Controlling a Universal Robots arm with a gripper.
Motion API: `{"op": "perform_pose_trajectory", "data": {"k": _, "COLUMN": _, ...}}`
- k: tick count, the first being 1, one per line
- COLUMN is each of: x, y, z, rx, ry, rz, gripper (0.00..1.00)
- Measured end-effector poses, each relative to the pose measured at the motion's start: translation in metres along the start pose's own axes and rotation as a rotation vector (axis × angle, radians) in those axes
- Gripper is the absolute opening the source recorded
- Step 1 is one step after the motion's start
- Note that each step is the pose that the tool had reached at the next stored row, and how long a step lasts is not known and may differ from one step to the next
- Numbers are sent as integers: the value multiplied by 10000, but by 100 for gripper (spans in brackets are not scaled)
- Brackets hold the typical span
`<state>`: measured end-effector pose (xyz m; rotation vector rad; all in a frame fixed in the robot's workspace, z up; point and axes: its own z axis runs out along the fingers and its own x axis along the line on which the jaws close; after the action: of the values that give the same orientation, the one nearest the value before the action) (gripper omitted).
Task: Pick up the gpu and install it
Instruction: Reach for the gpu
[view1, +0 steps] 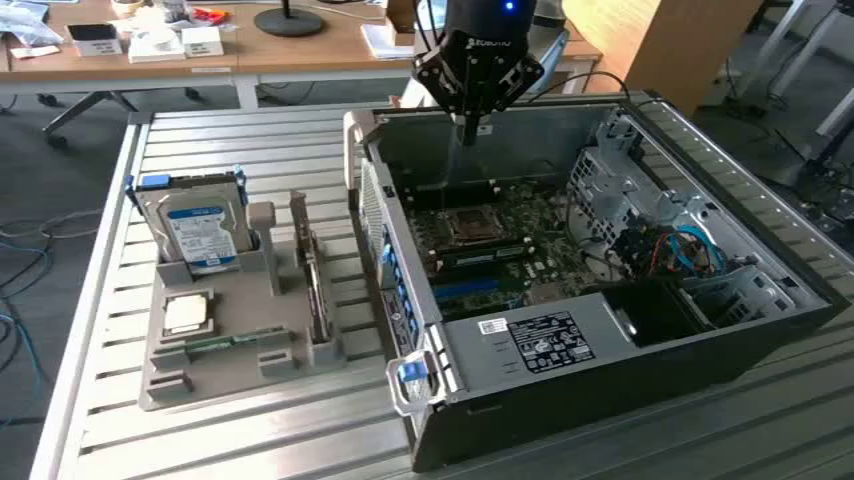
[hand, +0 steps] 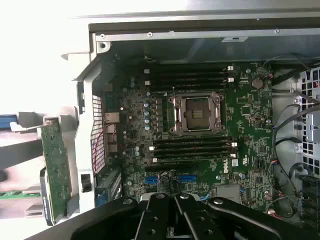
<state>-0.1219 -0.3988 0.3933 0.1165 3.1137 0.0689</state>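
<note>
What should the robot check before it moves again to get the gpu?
1. Empty gripper: ok, it is shut and holds nothing.
2. Reach to the gpu: not ok, the gripper hangs over the open case, apart from it.
3. The gpu standing on edge in the holder: ok.
4. Lid off the case, board in view: ok.
5. Room in the holder around the gpu: cannot tell.

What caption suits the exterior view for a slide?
Shut, empty gripper hangs over the open computer case; the gpu stands in the gray holder beside it.
</note>
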Motion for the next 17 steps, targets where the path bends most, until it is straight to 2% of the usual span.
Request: {"op": "perform_pose_trajectory", "data": {"k": 17, "x": 57, "y": -4, "z": -2, "rx": 2, "ry": 0, "rz": 0, "gripper": 11}}
